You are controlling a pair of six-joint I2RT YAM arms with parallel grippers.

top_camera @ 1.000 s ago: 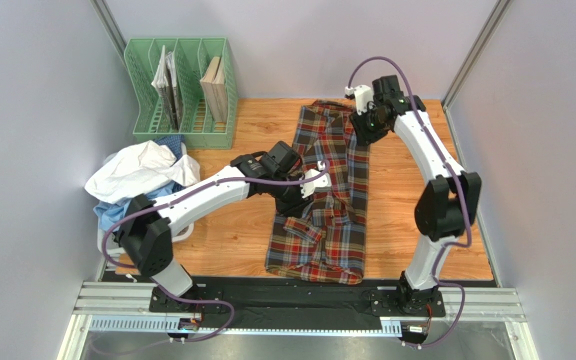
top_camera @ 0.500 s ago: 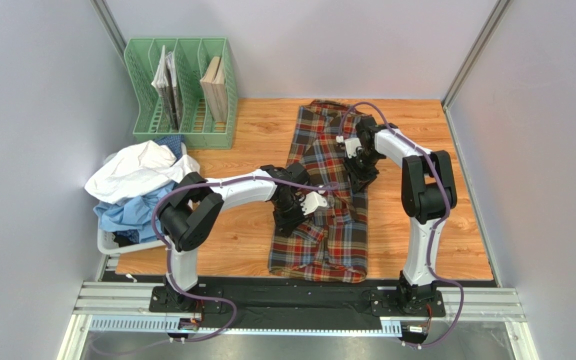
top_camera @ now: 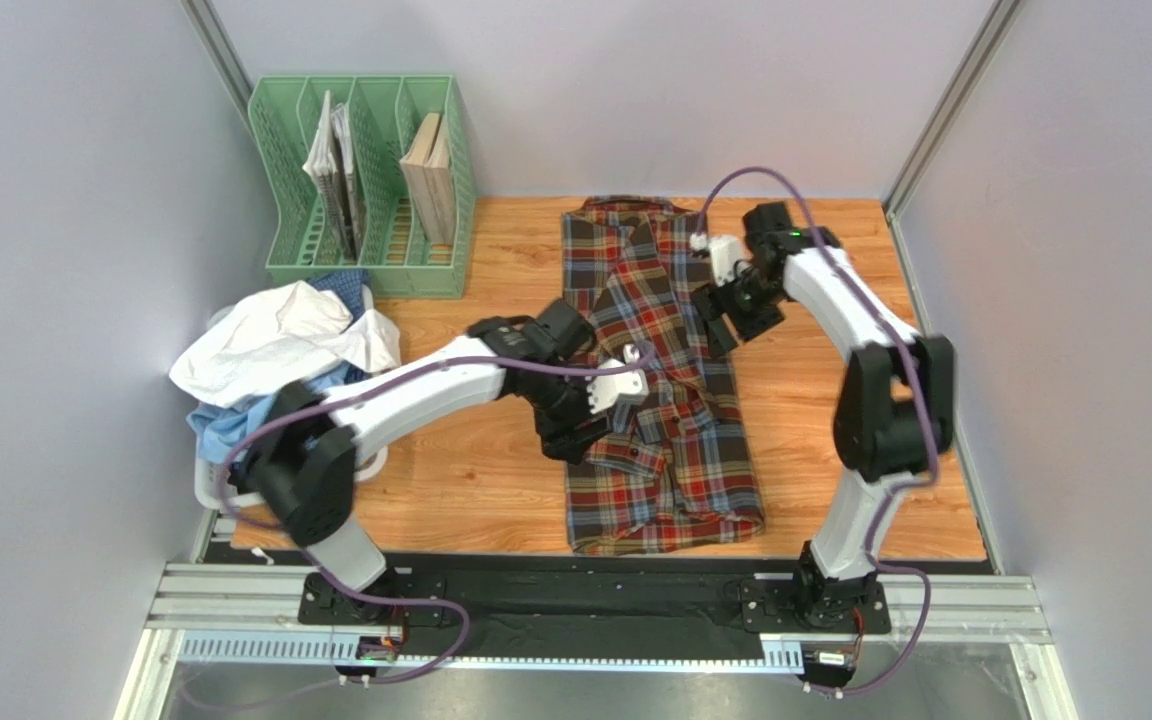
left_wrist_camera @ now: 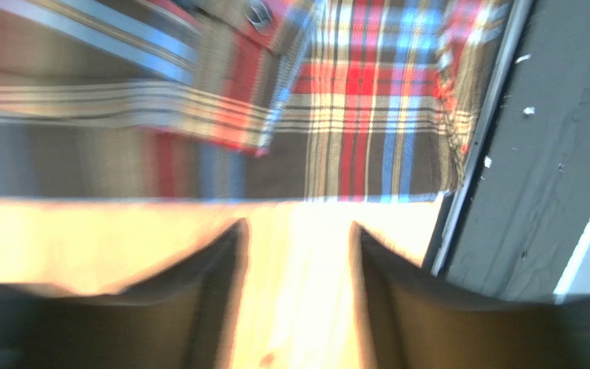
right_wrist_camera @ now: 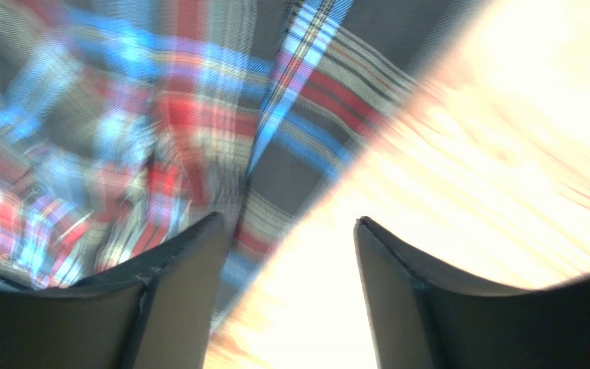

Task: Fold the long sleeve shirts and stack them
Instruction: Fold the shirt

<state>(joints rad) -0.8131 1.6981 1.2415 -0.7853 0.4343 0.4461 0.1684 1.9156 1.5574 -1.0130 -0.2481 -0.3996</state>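
I've got the red, brown, blue and yellow tartan button-front shirt (top_camera: 660, 450) lying flat down the middle of the wooden tabletop (top_camera: 823, 405), collar at the far end. My left gripper (left_wrist_camera: 298, 231) sits at its left edge, jaws apart with only bare wood between them. My right gripper (right_wrist_camera: 286, 227) is over the far-right edge, also parted and gripping nothing. Far left, the green mesh file rack (top_camera: 387, 275) holds upright magazines (top_camera: 330, 165) and a tan booklet (top_camera: 429, 173). The white basket (top_camera: 205, 483) carries a crumpled white shirt (top_camera: 274, 338) on top of a light blue shirt (top_camera: 244, 428).
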